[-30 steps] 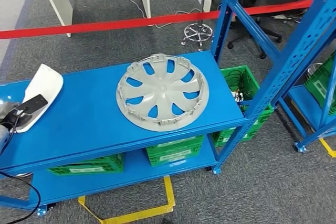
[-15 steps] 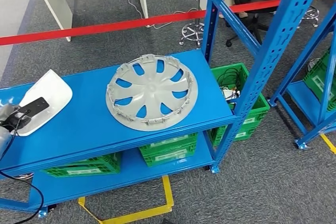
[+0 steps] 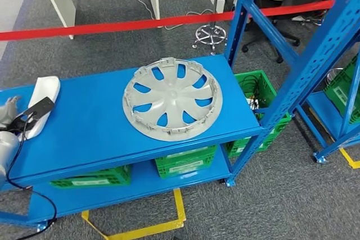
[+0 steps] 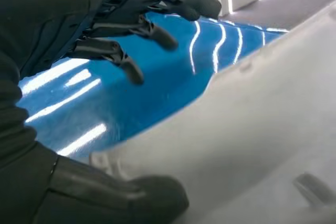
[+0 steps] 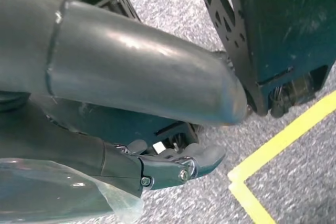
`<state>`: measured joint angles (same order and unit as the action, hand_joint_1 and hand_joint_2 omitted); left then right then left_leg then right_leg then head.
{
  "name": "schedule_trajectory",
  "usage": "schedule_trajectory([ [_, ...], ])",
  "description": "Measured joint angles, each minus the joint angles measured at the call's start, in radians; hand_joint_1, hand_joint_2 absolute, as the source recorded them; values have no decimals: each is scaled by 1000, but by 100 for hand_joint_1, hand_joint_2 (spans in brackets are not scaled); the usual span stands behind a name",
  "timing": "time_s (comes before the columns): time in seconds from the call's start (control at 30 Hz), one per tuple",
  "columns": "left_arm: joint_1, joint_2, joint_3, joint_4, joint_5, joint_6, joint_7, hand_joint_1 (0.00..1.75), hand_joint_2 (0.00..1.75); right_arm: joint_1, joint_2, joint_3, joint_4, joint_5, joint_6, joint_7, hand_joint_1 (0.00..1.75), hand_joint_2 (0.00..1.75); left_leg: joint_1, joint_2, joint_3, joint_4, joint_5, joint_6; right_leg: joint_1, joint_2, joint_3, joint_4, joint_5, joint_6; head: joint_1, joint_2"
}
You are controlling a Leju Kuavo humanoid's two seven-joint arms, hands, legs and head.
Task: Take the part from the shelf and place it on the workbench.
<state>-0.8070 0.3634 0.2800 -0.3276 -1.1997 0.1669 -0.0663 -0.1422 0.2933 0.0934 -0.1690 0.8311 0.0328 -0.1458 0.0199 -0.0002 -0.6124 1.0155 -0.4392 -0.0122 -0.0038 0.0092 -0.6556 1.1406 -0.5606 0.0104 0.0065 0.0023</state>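
Resting thumb on white part [image 3: 42, 102] | left robot hand [image 4: 130, 35] spread | right robot hand [image 5: 174, 166] grasp unclear | crate labels [image 3: 187, 167] unreadable

High head view, close wrist views

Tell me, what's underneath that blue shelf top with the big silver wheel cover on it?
Under the blue shelf top is a lower blue shelf carrying green crates. The top board hides most of each crate, so their contents cannot be seen. The wheel cover lies flat on top.
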Motion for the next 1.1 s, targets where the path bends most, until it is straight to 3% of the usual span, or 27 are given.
schedule_trajectory([
  [0.07,1,-5,0,0,2,8,-4,0,44,0,-1,0,0,0,0,0,0,0,-2,1,-1,1,0,5,0,-1,-68,135,-53,3,1,0],
  [0.1,1,-8,0,0,2,9,-5,0,0,1,-1,0,0,0,0,0,0,0,-3,1,0,1,-1,6,0,-1,-89,175,-59,3,1,0],
  [0.13,2,-10,0,0,2,12,-6,0,0,1,-1,0,0,0,0,1,0,0,-3,1,0,1,-1,6,0,-1,-93,176,-45,2,1,0],
  [0.17,2,-12,0,-1,2,18,-9,0,0,1,-2,0,0,1,0,1,0,0,-4,0,0,1,-1,6,1,-1,-76,136,-14,0,1,0],
  [0.23,1,-15,0,-5,1,47,-21,0,0,1,-2,-1,0,2,0,2,0,0,-6,-1,0,3,-2,4,1,-1,-11,-4,53,-8,1,0],
  [0.27,0,-17,0,-6,-1,63,-28,0,0,1,-2,-1,0,3,0,2,0,0,-7,-2,-1,5,-3,0,2,-1,19,-61,71,-12,1,0],
  [0.3,-1,-18,0,-8,-2,75,-35,0,0,2,-2,-1,0,4,1,2,0,0,-9,-2,-2,5,-2,-4,3,0,37,-95,78,-15,0,0],
  [0.4,-4,-24,0,-9,-7,84,-56,0,0,3,-2,-3,0,5,3,3,0,0,-7,-2,-2,2,-1,-20,2,3,49,-113,81,-24,0,0],
  [0.47,-9,-28,-1,-11,-11,82,-69,0,0,3,-2,-4,0,6,5,3,0,0,-5,-2,-16,40,-29,-30,-3,3,53,-119,86,-33,-3,0],
  [0.5,-12,-30,-1,-12,-12,80,-76,0,0,3,-2,-4,0,7,6,4,0,0,-4,-2,-36,88,-57,-35,-5,2,54,-121,87,-36,-5,0],
  [0.57,-13,-36,-1,-12,-13,77,-92,0,0,4,-2,-6,0,9,9,5,0,0,-4,-2,-93,219,-116,-41,-5,2,55,-121,87,-37,-7,0],
  [0.63,-10,-45,-2,-12,-10,76,-108,0,0,4,-2,-8,0,12,10,6,0,0,-2,-2,-122,280,-122,-45,-5,2,56,-120,87,-37,-7,0],
  [0.67,-9,-50,-2,-13,-8,79,-116,0,0,4,-2,-9,0,13,10,7,0,0,-1,-2,-111,254,-97,-45,-5,3,57,-119,86,-37,-7,0],
  [0.77,-14,-62,-3,-22,2,84,-139,0,0,4,-2,-11,0,15,11,9,0,0,1,-2,-26,66,-7,-42,-2,4,57,-115,80,-31,-8,0],
  [0.83,-18,-72,-6,-29,5,76,-146,0,0,5,-2,-13,0,14,11,12,0,0,-2,-3,-4,14,-2,-34,2,4,51,-113,80,-22,-8,0],
  [0.93,-23,-88,-15,-41,5,60,-148,0,0,5,-2,-16,0,15,12,15,0,0,-1,-3,-5,6,-1,-13,3,3,42,-108,72,-8,-7,0],
  [1.0,-31,-99,-24,-50,7,47,-153,0,0,5,-2,-18,0,15,12,16,0,0,1,-2,-4,2,2,1,2,1,9,-42,31,0,-5,0],
  [1.1,-37,-117,-35,-58,20,29,-164,0,0,6,-2,-21,0,16,11,16,0,0,-4,-1,-5,3,2,9,2,-1,-83,149,-44,3,-4,0],
])
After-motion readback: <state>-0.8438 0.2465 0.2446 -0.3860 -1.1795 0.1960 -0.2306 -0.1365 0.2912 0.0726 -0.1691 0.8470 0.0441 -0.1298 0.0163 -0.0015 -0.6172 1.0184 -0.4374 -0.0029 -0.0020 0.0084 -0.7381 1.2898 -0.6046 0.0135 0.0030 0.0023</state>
